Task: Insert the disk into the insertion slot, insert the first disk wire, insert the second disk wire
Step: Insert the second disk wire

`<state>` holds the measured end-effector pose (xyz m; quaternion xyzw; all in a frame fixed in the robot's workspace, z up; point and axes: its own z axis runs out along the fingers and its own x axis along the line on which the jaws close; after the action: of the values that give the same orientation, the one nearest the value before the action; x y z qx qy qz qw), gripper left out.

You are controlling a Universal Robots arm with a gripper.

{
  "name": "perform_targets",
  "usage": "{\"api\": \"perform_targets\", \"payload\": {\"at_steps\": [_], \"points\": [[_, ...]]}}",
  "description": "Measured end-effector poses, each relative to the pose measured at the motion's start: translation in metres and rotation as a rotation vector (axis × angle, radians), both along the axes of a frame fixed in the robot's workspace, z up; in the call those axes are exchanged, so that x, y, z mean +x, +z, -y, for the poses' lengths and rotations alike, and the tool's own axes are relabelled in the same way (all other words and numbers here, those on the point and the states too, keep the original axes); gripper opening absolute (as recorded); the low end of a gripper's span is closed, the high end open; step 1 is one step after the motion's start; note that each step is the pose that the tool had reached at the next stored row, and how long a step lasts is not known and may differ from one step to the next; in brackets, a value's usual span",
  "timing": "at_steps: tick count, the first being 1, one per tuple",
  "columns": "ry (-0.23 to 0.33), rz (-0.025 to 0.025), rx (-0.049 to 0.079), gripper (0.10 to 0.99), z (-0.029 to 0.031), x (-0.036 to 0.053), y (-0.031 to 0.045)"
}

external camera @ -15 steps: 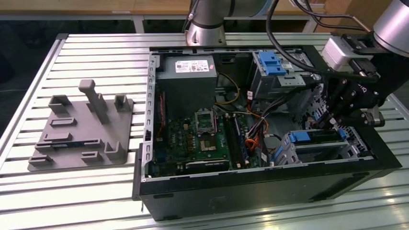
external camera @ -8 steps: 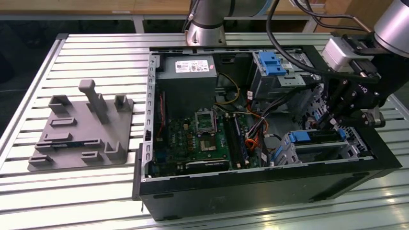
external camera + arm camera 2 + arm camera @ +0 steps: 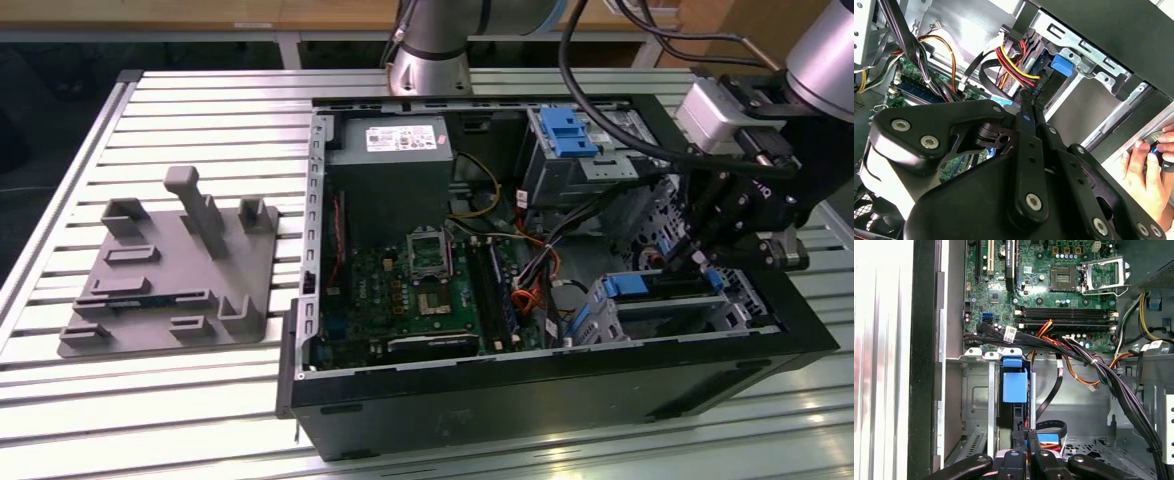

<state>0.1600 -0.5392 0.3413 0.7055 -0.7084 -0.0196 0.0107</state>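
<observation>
The black linkage-fingered end effector (image 3: 1026,437) is reaching into the open black steel computer case (image 3: 534,385), fingers pinched together, apparently clenched on a thin connector at the disk's end. The black disk in its blue plastic carrier (image 3: 1015,385) is sitting inside the perforated sheet-metal insertion slot (image 3: 976,390), beside the green motherboard (image 3: 1054,285).

Exterior view looks down obliquely from afar on the open case (image 3: 561,390); both wrist views sit close inside it, sharing the cage (image 3: 979,390) (image 3: 1094,70).
</observation>
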Motion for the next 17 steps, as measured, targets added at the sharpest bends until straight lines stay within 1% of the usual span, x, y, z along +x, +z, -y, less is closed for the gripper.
{"api": "perform_targets", "payload": {"at_steps": [7,17], "points": [[-0.002,0.0000,0.000,0.141,0.0007,0.0000,-0.0015],[-0.002,0.0000,0.000,0.141,0.0010,0.0000,-0.0059]]}}
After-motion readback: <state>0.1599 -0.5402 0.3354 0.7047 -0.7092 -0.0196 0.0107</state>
